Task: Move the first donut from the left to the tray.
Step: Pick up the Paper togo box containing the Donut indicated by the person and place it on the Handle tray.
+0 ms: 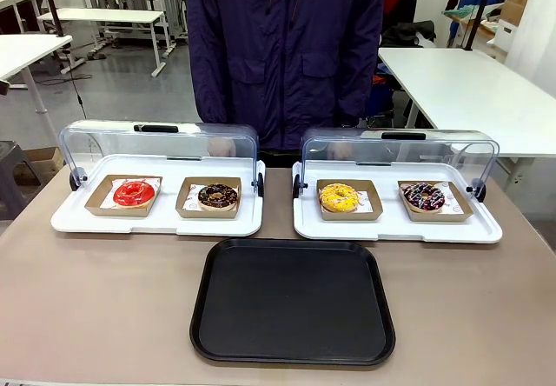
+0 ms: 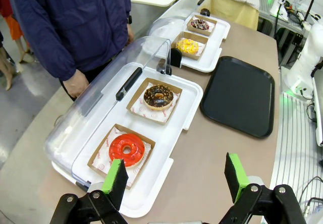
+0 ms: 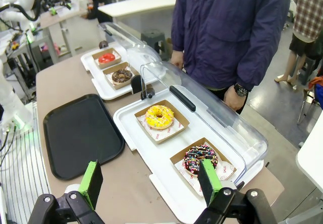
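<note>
Front view: we find the red donut (image 1: 134,193) in its cardboard holder (image 1: 97,203) at the left end of the left white tray (image 1: 65,221), whose clear lid (image 1: 104,147) is raised. A chocolate donut (image 1: 217,196) sits beside it on the same tray. The right white tray (image 1: 486,228), lid likewise up, carries a yellow donut (image 1: 339,197) and a sprinkled donut (image 1: 424,196). The black tray (image 1: 293,302) lies on the table (image 1: 87,308) on the near side of both white trays, centred between them and apart from the red donut. A person (image 1: 287,47) in a dark blue jacket stands at the far edge.

Left wrist view: the left claw (image 2: 176,176) hangs above the table with its green pads (image 2: 117,176) spread wide, gripping nothing. The red donut lies in its holder just beyond one pad, untouched. The black tray lies farther off to the side.

Right wrist view: the right claw (image 3: 150,179) is likewise spread wide and grips nothing. The sprinkled donut lies close beyond one pad, the yellow donut farther on. The red donut sits at the far end of the row, in the far white tray
</note>
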Controlling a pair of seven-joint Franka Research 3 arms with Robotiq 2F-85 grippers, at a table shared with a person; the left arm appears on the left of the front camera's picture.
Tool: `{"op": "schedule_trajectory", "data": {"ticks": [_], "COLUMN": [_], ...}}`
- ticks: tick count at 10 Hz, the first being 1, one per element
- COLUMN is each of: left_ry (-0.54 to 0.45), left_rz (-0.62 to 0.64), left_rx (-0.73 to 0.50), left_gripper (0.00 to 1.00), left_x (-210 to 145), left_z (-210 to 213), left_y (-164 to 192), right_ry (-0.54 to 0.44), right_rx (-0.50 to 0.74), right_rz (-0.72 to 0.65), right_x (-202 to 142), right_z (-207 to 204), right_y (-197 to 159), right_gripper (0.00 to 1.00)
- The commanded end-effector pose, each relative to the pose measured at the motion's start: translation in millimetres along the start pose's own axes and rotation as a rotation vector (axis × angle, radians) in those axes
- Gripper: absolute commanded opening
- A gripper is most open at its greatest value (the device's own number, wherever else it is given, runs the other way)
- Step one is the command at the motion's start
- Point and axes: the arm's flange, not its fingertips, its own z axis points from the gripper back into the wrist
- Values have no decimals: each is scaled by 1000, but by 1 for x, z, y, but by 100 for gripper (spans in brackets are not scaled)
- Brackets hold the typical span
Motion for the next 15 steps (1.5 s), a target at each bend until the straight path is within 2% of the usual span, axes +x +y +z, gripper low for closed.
{"op": "schedule_trajectory", "data": {"ticks": [1, 15], "left_ry": [-13, -13], "left_rz": [-6, -6], "left_rx": [-7, -7], "left_gripper": [100, 100], "left_x": [0, 0], "left_z": [0, 0], "left_y": [0, 0], "right_ry": [-20, -20], "right_rx": [0, 0], "right_rz": [20, 20], "right_x": [1, 1], "right_z": [-1, -1], "right_y": [-2, -2], "right_gripper": [100, 100]}}
